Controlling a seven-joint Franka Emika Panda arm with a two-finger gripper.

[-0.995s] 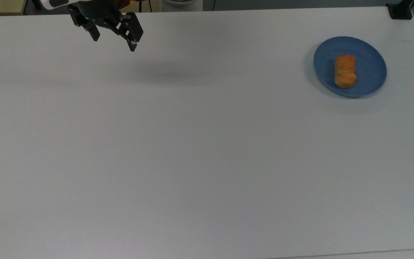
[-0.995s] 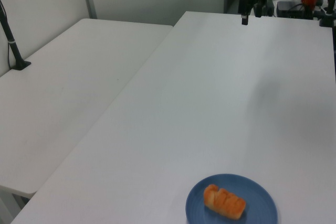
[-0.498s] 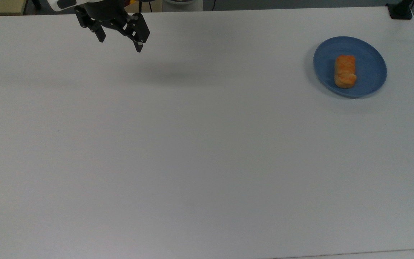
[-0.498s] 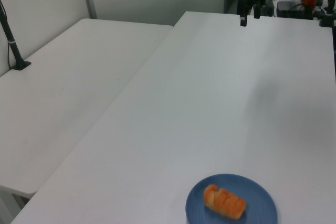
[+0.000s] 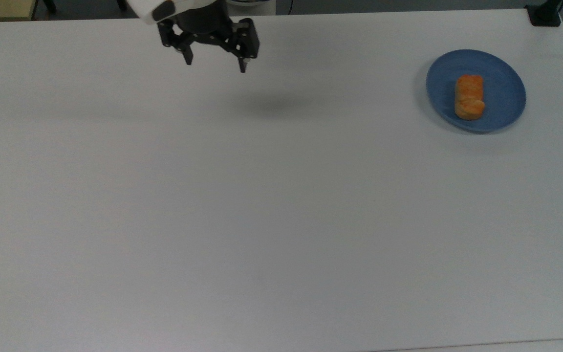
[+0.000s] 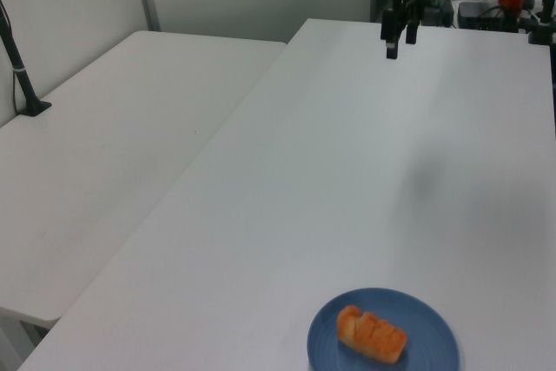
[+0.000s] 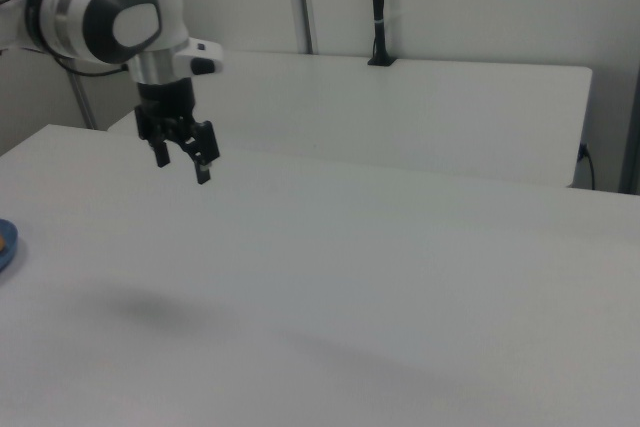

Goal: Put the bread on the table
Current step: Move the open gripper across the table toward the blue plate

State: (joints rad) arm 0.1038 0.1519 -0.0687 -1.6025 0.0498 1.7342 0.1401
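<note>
Although the task called for the bread on the table, the small oblong golden-orange loaf of bread [image 5: 469,97] lay on the round blue plate [image 5: 504,73], so nothing of the task proper had been accomplished. The black two-finger claw [image 5: 215,65] on the white arm hung above the large plain white matte tabletop [image 5: 262,205], its fingers spread apart and holding nothing. In the top view, the loaf sat well apart from the claw, far off to the top view's right and slightly lower in the picture; in the left view it lay far nearer the camera than the claw [image 6: 397,42]. By my judgement, everything remained: crossing to the plate, descending, pinching the loaf, lifting it clear of the rim and setting it on bare tabletop.
</note>
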